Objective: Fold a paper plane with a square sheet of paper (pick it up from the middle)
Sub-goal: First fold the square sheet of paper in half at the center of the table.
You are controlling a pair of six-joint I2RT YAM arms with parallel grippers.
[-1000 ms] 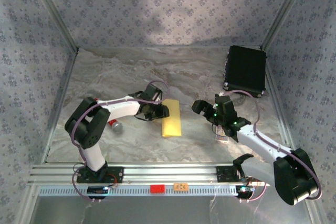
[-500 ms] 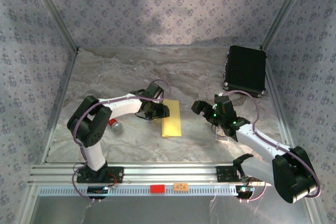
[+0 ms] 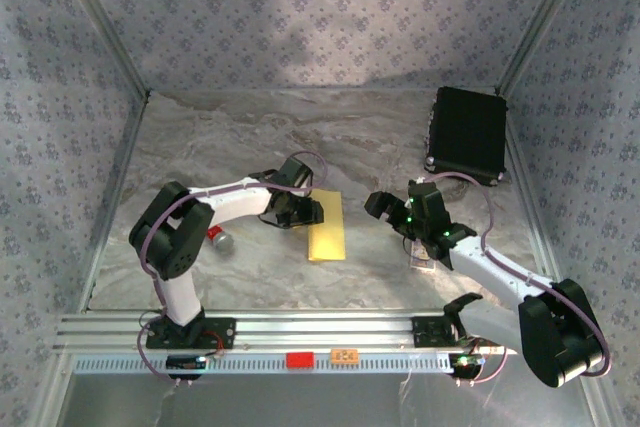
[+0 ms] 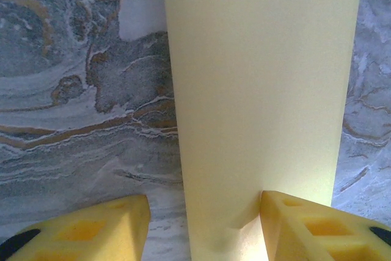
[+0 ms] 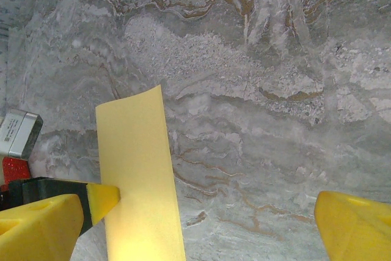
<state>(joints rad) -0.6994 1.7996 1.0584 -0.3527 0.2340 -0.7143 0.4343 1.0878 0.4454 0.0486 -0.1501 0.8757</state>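
One finger [image 4: 311, 227] of left tool [image 4: 204, 209] touches yellow sheet [image 4: 256, 90]; other rests beside.

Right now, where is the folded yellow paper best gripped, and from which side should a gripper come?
Take the yellow paper at its left long edge, coming from the left arm's side. It lies flat as a narrow strip, so only an edge can be pinched, and the left gripper straddles that edge with open jaws.

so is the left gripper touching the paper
Touching. In the left wrist view one finger of the left gripper presses on the paper, which dimples at its tip.
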